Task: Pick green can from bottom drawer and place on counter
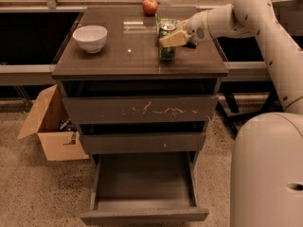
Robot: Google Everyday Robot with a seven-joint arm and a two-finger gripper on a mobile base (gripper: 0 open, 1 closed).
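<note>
A green can point(166, 52) stands upright on the glossy dark-brown counter point(128, 56) of a drawer cabinet, near its right side. The gripper point(169, 38) is open around the can's upper half. One tan finger point(173, 38) crosses the front of the can, and the other is hidden behind it. The print on the can is too small to read.

Left of the can, well apart from it, sits a white bowl point(90, 38). Behind the can, by the counter's far edge, is a red apple point(150, 6). The white arm point(265, 27) reaches the can from the right and runs off the picture's edge.

Below the can is a drawer front with pale scratches point(142, 109), then a narrow plain drawer front point(142, 142). Lowest, the bottom drawer point(144, 215) is pulled out, its floor bare. Lower left of the can, an open cardboard box point(47, 126) sits on the speckled floor, its contents too dark to make out. Lower right, the robot's rounded white body point(267, 174) is cut off by the frame.
</note>
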